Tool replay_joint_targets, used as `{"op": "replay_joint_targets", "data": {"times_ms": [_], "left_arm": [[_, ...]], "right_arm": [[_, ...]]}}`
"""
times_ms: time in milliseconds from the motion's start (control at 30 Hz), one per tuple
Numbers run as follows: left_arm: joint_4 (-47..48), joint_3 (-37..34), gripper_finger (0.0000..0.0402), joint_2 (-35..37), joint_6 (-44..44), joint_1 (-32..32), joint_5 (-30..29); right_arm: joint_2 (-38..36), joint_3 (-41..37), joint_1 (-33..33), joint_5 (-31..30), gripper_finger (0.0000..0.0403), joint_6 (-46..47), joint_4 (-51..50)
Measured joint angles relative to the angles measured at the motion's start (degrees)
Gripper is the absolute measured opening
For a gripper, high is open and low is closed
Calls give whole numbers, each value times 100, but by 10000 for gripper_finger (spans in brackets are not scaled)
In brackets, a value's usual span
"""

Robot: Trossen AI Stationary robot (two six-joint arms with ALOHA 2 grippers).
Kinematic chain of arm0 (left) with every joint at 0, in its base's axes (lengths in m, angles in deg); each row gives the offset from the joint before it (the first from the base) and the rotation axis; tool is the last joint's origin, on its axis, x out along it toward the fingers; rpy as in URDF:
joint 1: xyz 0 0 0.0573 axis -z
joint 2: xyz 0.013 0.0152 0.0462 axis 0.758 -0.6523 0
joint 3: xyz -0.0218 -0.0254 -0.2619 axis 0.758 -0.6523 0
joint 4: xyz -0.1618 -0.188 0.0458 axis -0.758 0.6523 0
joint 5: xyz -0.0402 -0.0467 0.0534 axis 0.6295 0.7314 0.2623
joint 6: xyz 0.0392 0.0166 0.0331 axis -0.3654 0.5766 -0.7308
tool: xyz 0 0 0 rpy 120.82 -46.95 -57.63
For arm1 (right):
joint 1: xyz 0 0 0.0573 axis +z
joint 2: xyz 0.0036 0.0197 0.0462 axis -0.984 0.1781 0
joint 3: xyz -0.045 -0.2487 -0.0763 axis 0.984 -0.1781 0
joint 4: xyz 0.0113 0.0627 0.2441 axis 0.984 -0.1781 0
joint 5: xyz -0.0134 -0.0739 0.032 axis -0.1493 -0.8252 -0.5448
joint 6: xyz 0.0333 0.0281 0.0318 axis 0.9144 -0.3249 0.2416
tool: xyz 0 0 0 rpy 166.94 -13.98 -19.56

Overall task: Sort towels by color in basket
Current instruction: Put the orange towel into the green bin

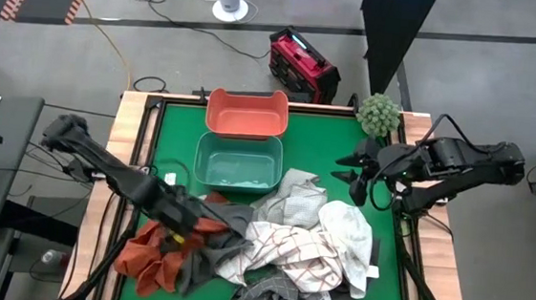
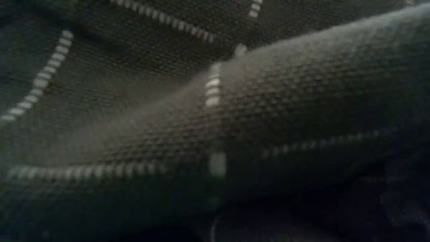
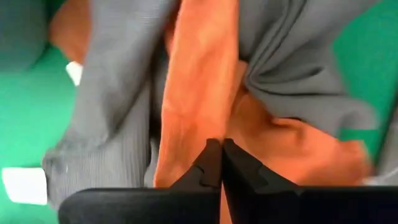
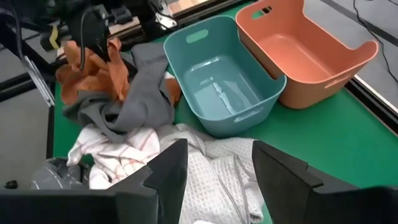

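Observation:
A heap of towels covers the near half of the green table: a rust-orange towel [image 1: 149, 256], a dark grey one [image 1: 210, 256], white and cream ones [image 1: 338, 234] and a grey-checked one [image 1: 281, 295]. The checked cloth [image 2: 269, 114] fills the low view. My left gripper [image 1: 185, 228] points down over the heap's left side, shut at the orange towel [image 3: 199, 93]. My right gripper [image 1: 354, 171] hangs open above the table's right side, beyond the heap, with nothing between its fingers [image 4: 168, 168]. A teal basket [image 1: 240, 140] and an orange basket [image 1: 246, 120] stand at the far middle. My left gripper comes from above, pointing steeply down, with its fingertips meeting on a raised fold of the rust-orange towel [image 3: 205, 134]. The tips hide the pinch itself, so one layer or several cannot be told. The rest of the towel lies on the heap, with dark grey cloth [image 3: 292, 68] on both sides.
A fuzzy green ball [image 1: 378, 114] sits at the table's far right corner. In the right wrist view the teal basket [image 4: 249, 112] holds nothing and the orange basket [image 4: 311, 56] stands behind it. Bare green surface shows right of the baskets. A wooden rim [image 1: 131, 130] borders the table.

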Motion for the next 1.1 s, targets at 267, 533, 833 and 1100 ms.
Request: {"op": "replay_joint_targets", "data": {"times_ms": [267,533,833,1100], "left_arm": [[-2069,202,1,1821,212,-254,-851],[-5270,206,0,2545,-2211,-721,-2179],[-8201,209,0,2026,-4789,-1636,-1845],[-9923,206,0,1258,-5031,-2538,-1799]], "right_arm": [[0,0,-158,-161,207,133,52],[101,-2,-361,-161,207,136,237],[329,-2,-448,-160,207,282,544],[361,-3,-431,-744,207,485,607]]}}
